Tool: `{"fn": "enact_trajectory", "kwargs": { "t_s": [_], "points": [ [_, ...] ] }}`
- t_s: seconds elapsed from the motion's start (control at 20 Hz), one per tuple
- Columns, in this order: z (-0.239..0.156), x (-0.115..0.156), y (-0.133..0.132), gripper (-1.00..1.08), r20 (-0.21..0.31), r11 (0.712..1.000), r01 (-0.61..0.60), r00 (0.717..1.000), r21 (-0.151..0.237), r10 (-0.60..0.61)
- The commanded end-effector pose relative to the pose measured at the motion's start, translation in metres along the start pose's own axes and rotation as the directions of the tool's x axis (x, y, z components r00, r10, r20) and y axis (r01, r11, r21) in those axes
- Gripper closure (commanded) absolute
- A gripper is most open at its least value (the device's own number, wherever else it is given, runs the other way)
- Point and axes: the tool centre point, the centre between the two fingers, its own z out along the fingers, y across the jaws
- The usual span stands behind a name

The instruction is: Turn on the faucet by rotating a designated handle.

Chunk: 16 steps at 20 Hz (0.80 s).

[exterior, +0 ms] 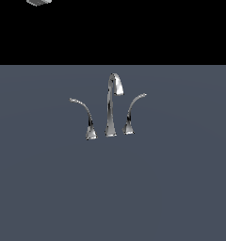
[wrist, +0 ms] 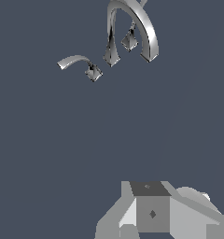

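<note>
The chrome faucet stands mid-scene, its tall hooked spout [exterior: 112, 101] between two levers. The handle [exterior: 84, 115] is the longer sweeping lever at the exterior view's left, rising from a small flared base. The shorter lever [exterior: 132, 113] is at the right. In the wrist view the handle [wrist: 79, 63] lies beside the spout [wrist: 137, 25], and the shorter lever [wrist: 130, 39] shows behind the spout's arch. My gripper [wrist: 151, 207] is a grey block at the picture's edge, far from the faucet and touching nothing. Its fingers do not show separately.
The faucet rests on a flat blue-grey surface [exterior: 113, 188] that fills most of both views. A small grey piece [exterior: 39, 2], probably of the arm, pokes in at the exterior view's upper edge against the black background.
</note>
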Motion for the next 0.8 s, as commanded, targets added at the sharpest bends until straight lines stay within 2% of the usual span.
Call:
{"fn": "enact_trajectory", "kwargs": {
  "t_s": [0.0, 0.35, 0.75],
  "points": [
    [0.012, 0.007, -0.014, 1.08, -0.002, 0.999, -0.052, 0.999, 0.003, 0.052],
    [0.045, 0.03, -0.048, 1.08, -0.005, 0.982, -0.189, 0.982, 0.008, 0.189],
    [0.079, 0.06, -0.081, 1.08, -0.009, 0.943, -0.333, 0.943, 0.013, 0.333]
  ]
}}
